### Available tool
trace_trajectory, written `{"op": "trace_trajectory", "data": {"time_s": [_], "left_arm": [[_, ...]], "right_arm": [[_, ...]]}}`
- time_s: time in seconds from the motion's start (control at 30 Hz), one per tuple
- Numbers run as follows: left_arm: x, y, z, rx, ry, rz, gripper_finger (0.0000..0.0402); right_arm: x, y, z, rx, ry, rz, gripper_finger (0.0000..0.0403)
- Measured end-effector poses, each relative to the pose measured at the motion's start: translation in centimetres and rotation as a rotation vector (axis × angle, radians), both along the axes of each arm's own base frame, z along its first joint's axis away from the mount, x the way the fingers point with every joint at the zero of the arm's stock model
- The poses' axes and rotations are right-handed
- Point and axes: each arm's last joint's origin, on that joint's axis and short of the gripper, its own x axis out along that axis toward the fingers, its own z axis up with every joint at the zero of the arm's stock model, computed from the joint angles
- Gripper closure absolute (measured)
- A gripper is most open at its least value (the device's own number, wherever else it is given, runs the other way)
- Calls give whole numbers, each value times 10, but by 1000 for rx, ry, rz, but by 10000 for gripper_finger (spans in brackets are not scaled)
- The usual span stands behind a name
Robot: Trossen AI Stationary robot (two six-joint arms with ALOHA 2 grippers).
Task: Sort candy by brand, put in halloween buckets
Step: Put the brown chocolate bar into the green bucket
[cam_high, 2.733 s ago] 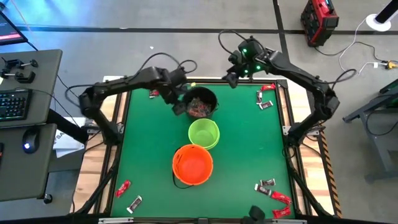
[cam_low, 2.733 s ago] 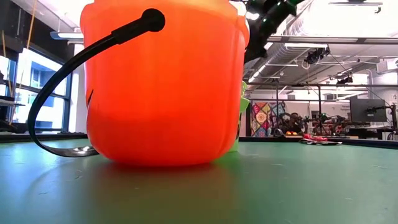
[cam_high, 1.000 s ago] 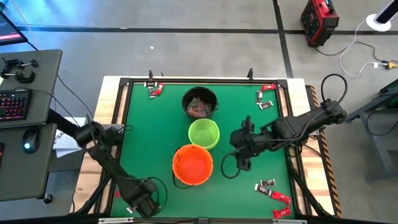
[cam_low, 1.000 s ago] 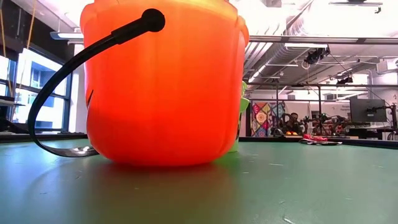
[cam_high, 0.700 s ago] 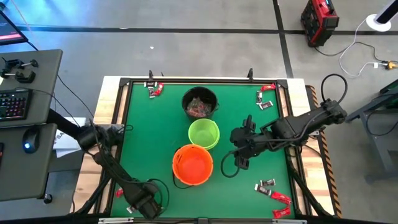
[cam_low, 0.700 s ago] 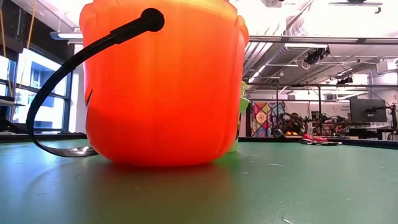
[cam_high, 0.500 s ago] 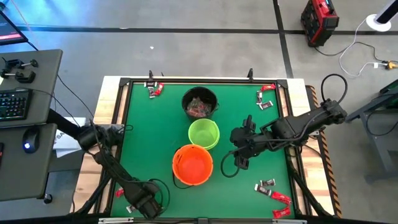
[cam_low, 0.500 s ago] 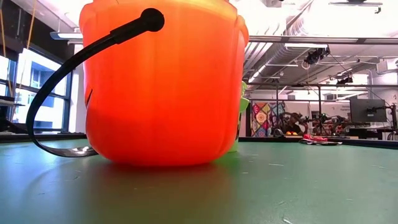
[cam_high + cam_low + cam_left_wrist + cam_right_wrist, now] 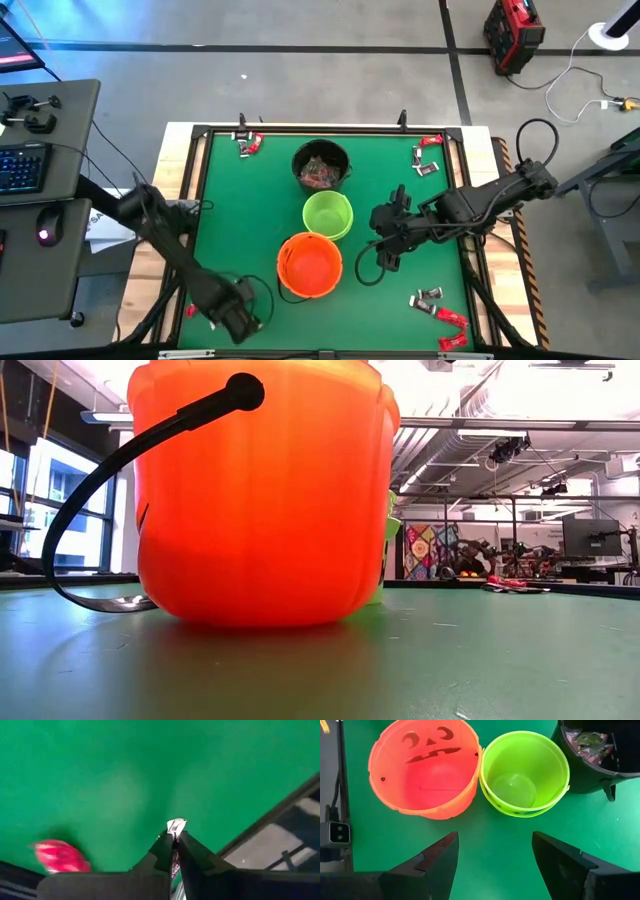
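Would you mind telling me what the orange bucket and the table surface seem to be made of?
Orange bucket: likely thin moulded plastic, glossy; light glows through its wall and the face is printed on it. Table surface: apparently a matte green mat or felt, showing no glare.

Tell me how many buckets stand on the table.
3: black bucket at the far side, green bucket in the middle, orange bucket nearest the front. None seems hidden.

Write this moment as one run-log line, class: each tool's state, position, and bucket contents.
left tool: shut on silvery candy, near-left table corner | right tool: open, beside buckets | black bucket: candy inside | green bucket: empty | orange bucket: empty
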Motion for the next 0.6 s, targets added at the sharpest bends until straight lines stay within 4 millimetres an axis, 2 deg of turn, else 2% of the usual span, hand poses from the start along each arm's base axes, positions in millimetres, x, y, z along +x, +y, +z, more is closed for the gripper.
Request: {"op": "trace_trajectory", "data": {"time_s": [0.17, 0.37, 0.47, 0.6], "left_arm": [[5, 44, 60, 29, -276, 68, 401], [11, 122, 135, 227, -806, 201, 401], [22, 162, 162, 324, -1009, 188, 401], [43, 208, 178, 421, -1150, 123, 401]], "right_arm": [[1, -1, 0, -33, -8, -1, 158], [6, -1, 4, -20, -92, -53, 158], [10, 0, 10, -13, -190, -112, 158], [15, 0, 17, 0, -303, -193, 158]]}}
